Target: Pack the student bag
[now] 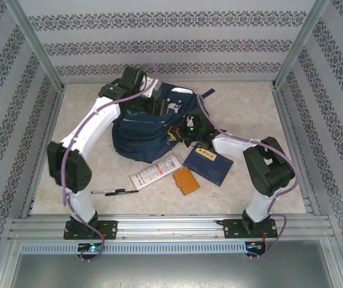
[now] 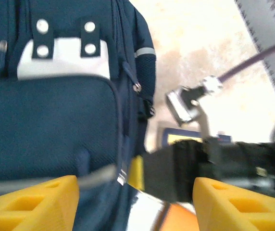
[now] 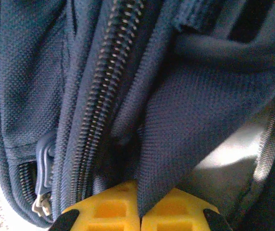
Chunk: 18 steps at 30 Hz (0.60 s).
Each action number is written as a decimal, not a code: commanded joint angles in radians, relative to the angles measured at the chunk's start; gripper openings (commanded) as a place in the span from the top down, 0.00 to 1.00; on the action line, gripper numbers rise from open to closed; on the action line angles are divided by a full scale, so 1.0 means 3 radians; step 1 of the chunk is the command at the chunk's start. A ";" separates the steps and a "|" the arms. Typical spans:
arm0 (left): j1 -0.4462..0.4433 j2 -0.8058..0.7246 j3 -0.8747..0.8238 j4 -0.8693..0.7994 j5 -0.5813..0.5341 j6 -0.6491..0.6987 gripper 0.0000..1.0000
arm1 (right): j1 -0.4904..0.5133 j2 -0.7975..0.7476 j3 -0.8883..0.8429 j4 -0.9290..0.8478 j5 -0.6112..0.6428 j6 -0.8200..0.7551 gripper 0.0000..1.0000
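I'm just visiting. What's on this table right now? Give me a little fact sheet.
Bag: navy backpack, mid-table
Left gripper: open, over the backpack, holding nothing
Right gripper: shut on a fold of backpack fabric beside a zip
Loose on the table: pen, white leaflet, flat orange pad, navy booklet, all in front of the backpack

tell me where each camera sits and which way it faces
Top external: fixed above and behind the arm bases, looking down at the table, student bag and both arms.
Left wrist: on the left arm, looking across the bag's front pocket through its open left pincer; the right arm crosses beyond.
Right wrist: close up on the bag's zipper, its right pincer shut on the bag's fabric.
Shared: all three see the bag; top and left wrist both see the right arm.
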 commanded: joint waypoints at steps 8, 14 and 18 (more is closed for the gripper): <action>-0.0474 -0.1608 -0.2532 0.0992 -0.0321 -0.1871 0.40 | 0.0190 0.0171 0.0413 0.0263 -0.0165 0.0218 1.00; -0.0475 -0.1388 -0.2542 0.1162 -0.0474 -0.1841 0.39 | 0.0294 0.0128 0.0425 0.0258 -0.0143 0.0273 1.00; -0.0480 -0.1099 -0.2357 0.1255 -0.0491 -0.1786 0.43 | 0.0383 0.0086 0.0398 0.0258 -0.0005 0.0333 1.00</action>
